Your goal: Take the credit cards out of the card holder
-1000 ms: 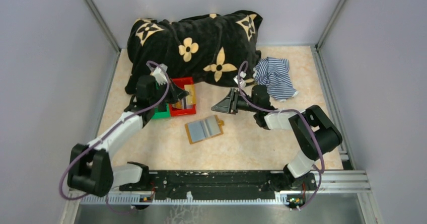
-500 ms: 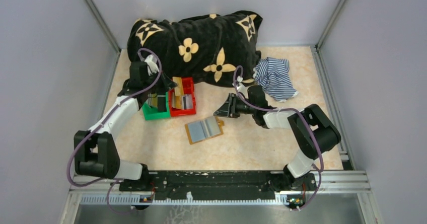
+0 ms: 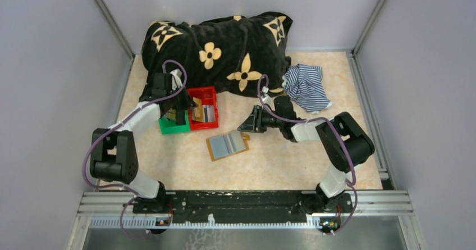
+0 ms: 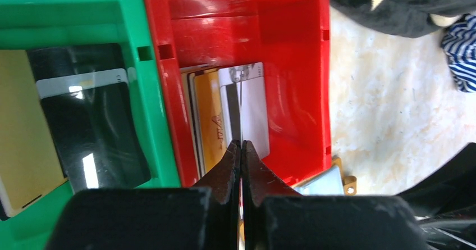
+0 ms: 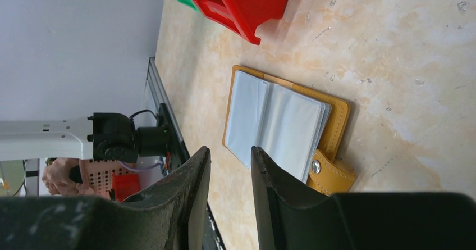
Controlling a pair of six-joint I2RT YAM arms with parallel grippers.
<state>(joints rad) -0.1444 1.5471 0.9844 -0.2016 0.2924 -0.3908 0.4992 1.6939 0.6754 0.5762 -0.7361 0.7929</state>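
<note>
One thin gold-yellow credit card is seemingly riding edge-on in your clamped left gripper, lowering into the red plastic bin for release, while your barely parted, empty right gripper is nearing the tan-orange bifold card holder mid-frame.

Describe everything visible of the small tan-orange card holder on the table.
The tan-orange, leather-looking card holder lies open and flat on the beige marbled table. Its two inner panels are pale grey-blue sleeves; no card shows in them. A small tab with a metal snap sticks out of one edge. Nothing touches it; the right gripper hovers beside it, apart.
</note>
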